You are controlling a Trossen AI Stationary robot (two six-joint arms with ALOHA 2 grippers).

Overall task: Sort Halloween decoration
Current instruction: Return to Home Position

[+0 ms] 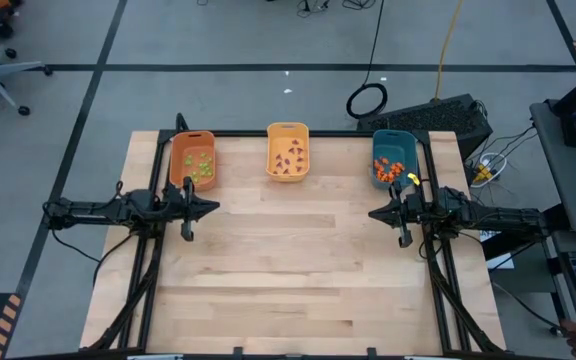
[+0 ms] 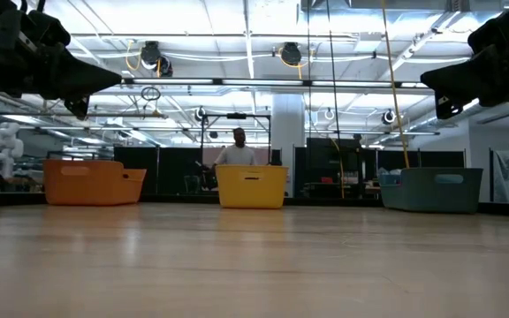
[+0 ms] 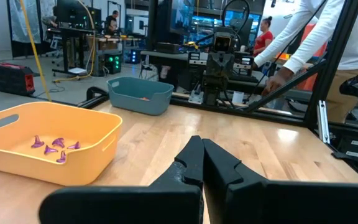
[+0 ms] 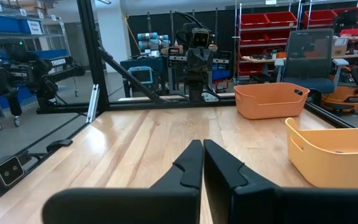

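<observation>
Tiny trinkets lie sorted in three bins along the table's far edge: light green ones [image 1: 203, 168] in the orange bin [image 1: 177, 160], purple ones [image 1: 289, 160] in the yellow bin [image 1: 273, 150], orange ones [image 1: 389, 170] in the teal bin [image 1: 377, 145]. The purple trinkets [image 3: 53, 145] also show in the left wrist view. My left gripper [image 1: 215, 207] hovers shut at the table's left edge, near the orange bin. My right gripper [image 1: 373, 213] hovers shut at the right edge, near the teal bin. Both are raised above the wood and hold nothing.
The bins [image 2: 252, 186] stand in a row at the far side. The black table frame [image 1: 268, 133] runs along the far edge. Beyond the table a person [image 3: 328, 43] stands near the right arm's base, and another person [image 2: 237, 150] shows far behind the yellow bin.
</observation>
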